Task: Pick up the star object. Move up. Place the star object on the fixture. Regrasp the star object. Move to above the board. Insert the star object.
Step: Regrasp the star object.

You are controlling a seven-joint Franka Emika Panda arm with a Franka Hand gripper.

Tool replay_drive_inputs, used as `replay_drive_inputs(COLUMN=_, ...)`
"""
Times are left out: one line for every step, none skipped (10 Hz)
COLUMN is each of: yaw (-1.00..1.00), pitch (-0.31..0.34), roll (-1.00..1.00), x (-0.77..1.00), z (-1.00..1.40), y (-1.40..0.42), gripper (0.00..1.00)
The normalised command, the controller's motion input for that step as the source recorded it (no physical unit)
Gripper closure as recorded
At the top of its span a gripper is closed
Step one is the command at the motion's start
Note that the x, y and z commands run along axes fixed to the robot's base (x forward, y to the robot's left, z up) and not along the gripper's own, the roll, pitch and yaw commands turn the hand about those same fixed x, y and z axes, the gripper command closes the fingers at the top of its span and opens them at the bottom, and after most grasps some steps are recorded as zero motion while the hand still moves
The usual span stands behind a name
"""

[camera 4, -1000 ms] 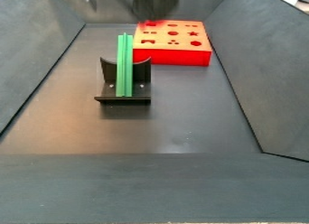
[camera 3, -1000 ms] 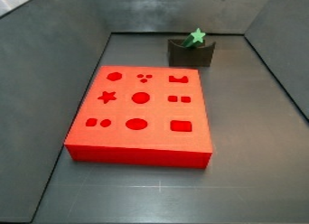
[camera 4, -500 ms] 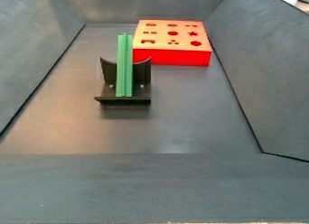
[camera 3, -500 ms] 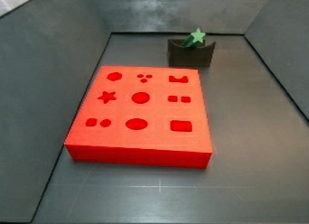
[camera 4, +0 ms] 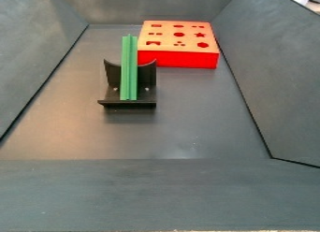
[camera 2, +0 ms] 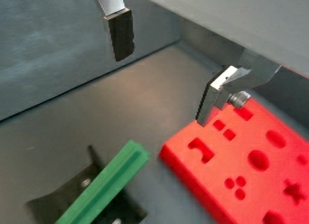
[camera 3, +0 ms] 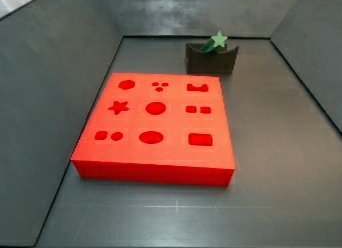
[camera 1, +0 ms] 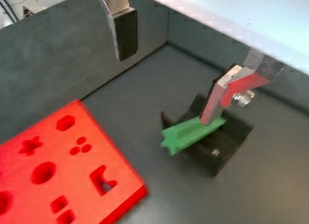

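One star lies in one fixture; one board lies apart, at two o'clock of it. The gripper, seen only in both wrist views, hangs above them, jaws wide open and empty. A second ago it showed above the board; now it does not.

Light falls evenly from above in both side views, soft and fairly dim on the dark floor, with a faint pale sheen toward 5 o'clock. The board glows a saturated red, its holes crisp. The star object casts hardly any shadow on the fixture. My gripper hangs open over them in both wrist views, where my fingers look soft and slightly smeared. A bright washed-out strip runs along the wall edge toward 2 o'clock.
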Motion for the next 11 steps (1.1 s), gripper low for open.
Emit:
replay_drive_inputs(yaw=0.02, pitch=-0.001, roll=1.00, x=0.00, z=0.01, y=-0.02, gripper=0.00)
replay_drive_inputs(yaw=0.02, pitch=-0.001, roll=1.00, x=0.00, z=0.01, y=-0.02, gripper=0.00)
replay_drive_inputs(yaw=0.03, pitch=0.005, roll=1.00, x=0.00, z=0.01, y=-0.02, gripper=0.00)
replay_drive_inputs(yaw=0.03, pitch=0.011, roll=1.00, x=0.00, z=0.01, y=-0.02, gripper=0.00)
replay_drive_inputs(yaw=0.03, pitch=0.019, roll=1.00, x=0.02, z=0.00, y=-0.02, gripper=0.00)
replay_drive_inputs(yaw=0.03, pitch=0.027, roll=1.00, x=0.03, z=0.00, y=-0.02, gripper=0.00)
replay_drive_inputs(yaw=0.04, pitch=0.036, roll=1.00, x=0.04, z=-0.01, y=-0.02, gripper=0.00)
replay_drive_inputs(yaw=0.04, pitch=0.053, roll=1.00, x=0.06, z=0.00, y=-0.03, gripper=0.00)
replay_drive_inputs(yaw=0.05, pitch=0.062, roll=1.00, x=0.07, z=0.00, y=-0.03, gripper=0.00)
replay_drive_inputs(yaw=0.06, pitch=0.096, roll=1.00, x=0.09, z=-0.01, y=-0.04, gripper=0.00)
replay_drive_inputs(yaw=0.07, pitch=0.111, roll=1.00, x=0.09, z=-0.01, y=-0.04, gripper=0.00)
